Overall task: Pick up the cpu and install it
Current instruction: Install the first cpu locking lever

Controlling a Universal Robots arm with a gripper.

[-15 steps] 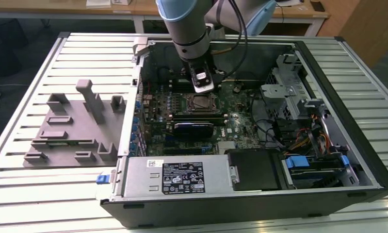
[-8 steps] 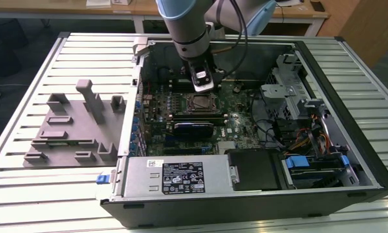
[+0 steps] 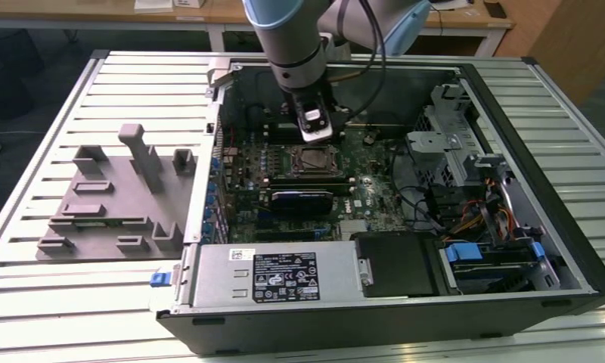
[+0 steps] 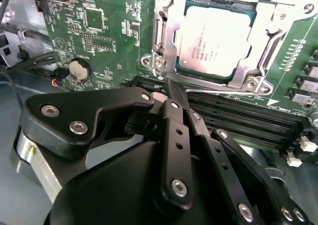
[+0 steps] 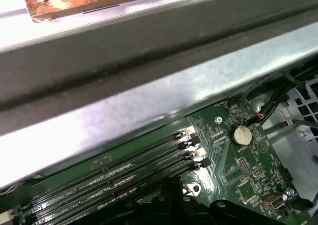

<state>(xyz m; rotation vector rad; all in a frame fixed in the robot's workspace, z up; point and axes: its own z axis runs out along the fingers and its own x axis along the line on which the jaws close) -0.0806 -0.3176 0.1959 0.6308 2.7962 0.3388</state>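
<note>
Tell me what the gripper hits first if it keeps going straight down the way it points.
Probably the memory slots directly ahead of the gripper, beside the socket with the cpu seated in it; depth is uncertain.

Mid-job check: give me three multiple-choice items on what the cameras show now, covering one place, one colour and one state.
1. Where is the cpu?
A. On the grey fixture tray
B. In the motherboard socket
C. On the power supply

2. What colour is the motherboard?
A. Green
B. Red
C. White

3. How does the cpu lie?
A. Gripped in the claw
B. Tipped on edge
C. Flat, clear of the claw

Key: 1 B, since in the second wrist view the cpu sits inside the socket. 2 A, since the motherboard is green. 3 C, since its metal top faces up and the claw is beside the socket, apart from it.
</note>
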